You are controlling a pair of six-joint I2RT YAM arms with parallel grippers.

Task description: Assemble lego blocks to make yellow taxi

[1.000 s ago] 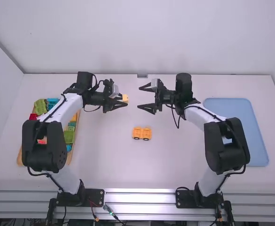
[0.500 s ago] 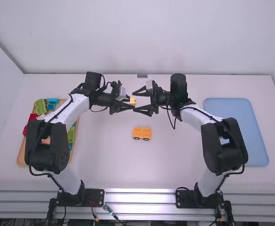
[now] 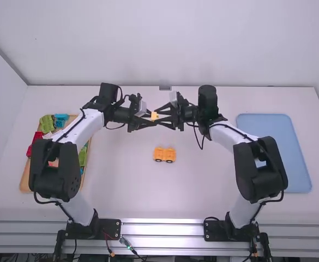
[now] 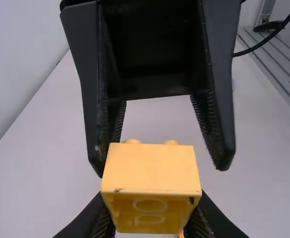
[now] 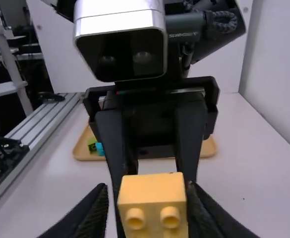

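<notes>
Yellow block [image 3: 155,115] sits clamped in the left pincer [image 3: 151,118], at roughly twelve o'clock from the orange wheeled base [image 3: 164,154], while the right pincer [image 3: 157,116] stands open around it, a finger to either side. From that base, resting on the table [image 3: 121,191], the wooden tray [image 3: 24,183] lies at nine o'clock, the blue tray [image 3: 274,150] at three.

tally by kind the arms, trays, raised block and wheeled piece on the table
Arms: 2 (left arm, right arm)
Trays: 2 (wooden tray, blue tray)
Raised yellow block: 1
Wheeled piece: 1
Total: 6
</notes>
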